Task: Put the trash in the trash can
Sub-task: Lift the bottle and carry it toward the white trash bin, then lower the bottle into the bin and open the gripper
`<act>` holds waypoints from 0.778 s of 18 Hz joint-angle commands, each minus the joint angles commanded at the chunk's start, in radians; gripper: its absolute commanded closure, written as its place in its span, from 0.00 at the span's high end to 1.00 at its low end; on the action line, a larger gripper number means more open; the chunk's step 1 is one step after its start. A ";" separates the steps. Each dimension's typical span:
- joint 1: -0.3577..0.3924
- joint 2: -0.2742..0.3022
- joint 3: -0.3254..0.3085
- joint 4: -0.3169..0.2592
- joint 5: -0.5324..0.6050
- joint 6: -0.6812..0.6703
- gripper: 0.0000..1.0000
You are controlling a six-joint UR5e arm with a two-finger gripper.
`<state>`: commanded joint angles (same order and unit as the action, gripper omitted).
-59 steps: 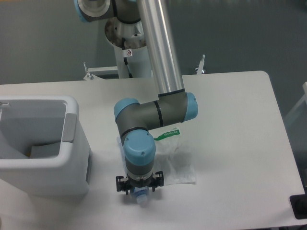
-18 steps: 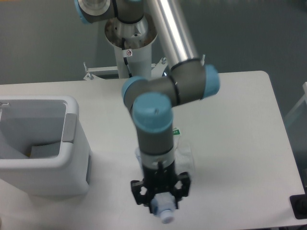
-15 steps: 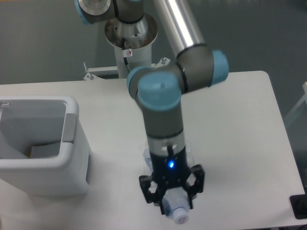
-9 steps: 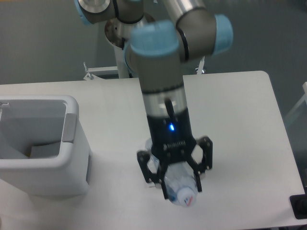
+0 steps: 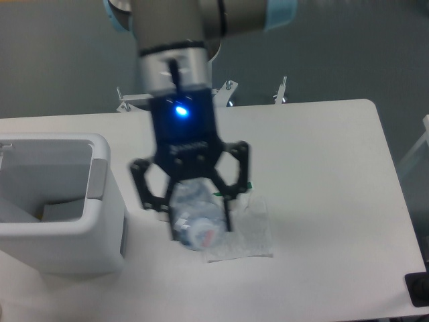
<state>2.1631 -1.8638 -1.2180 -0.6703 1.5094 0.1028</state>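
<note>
Bottle [image 5: 196,218] within end effector [image 5: 197,221] fingers

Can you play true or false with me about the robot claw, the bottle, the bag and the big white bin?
1. The claw is holding the bottle. True.
2. The bottle is already inside the trash can. False: it hangs in the claw above the table, to the right of the bin.
3. The plastic bag lies flat on the table. True.
4. The trash can stands at the right end of the table. False: it stands at the left end.
5. The plastic bag is in the claw too. False: only the bottle is in it.
</note>
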 joint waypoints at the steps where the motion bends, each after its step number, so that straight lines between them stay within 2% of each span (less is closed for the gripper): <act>1: -0.021 0.002 0.003 0.002 0.000 -0.009 0.68; 6: -0.104 0.017 -0.003 0.002 0.000 -0.032 0.68; 10: -0.163 0.005 -0.018 0.000 0.000 -0.063 0.68; 14: -0.206 0.005 -0.092 0.000 0.000 -0.080 0.68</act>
<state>1.9575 -1.8592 -1.3098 -0.6704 1.5094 0.0230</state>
